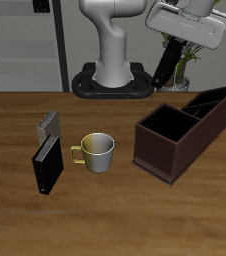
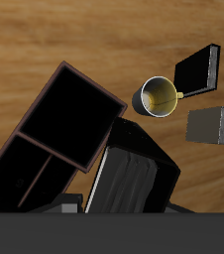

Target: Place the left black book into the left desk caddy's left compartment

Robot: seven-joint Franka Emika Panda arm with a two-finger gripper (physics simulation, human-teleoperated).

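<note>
My gripper (image 1: 177, 40) is shut on the left black book (image 1: 165, 65), a thin black book with a pale page edge, and holds it high above the table's back, tilted, behind the left desk caddy (image 1: 155, 150). The caddy is a long dark maroon-brown open box with a black inside and dividers. In the wrist view the book (image 2: 134, 179) hangs below the gripper (image 2: 114, 205), overlapping the caddy's rim (image 2: 82, 78); a large compartment and smaller ones show open and empty.
A white mug (image 1: 98, 150) with a yellow inside stands beside the caddy. Beyond it stand another black book (image 1: 47, 165) and a book with a grey flap (image 1: 49, 125). The robot's base (image 1: 115, 75) and a plant (image 1: 188, 62) are at the back.
</note>
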